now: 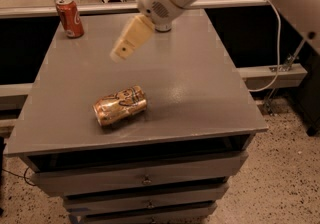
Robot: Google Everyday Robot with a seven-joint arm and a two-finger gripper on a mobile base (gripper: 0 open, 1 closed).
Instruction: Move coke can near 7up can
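The coke can (70, 17), red with white script and a silver top, stands upright at the far left corner of the grey table (200, 93). The 7up can (163, 28) stands at the far middle of the table. My white arm hides nearly all of it, and only its bottom edge shows. My gripper (130, 39), tan coloured, hangs above the table's far middle. It points down and to the left, to the right of the coke can and well apart from it. It holds nothing that I can see.
A gold-orange can (120, 105) lies on its side near the table's front middle. The table has drawers (145, 180) below its front edge. A white cable (274, 53) hangs at the right. A rail (30, 10) runs behind the table.
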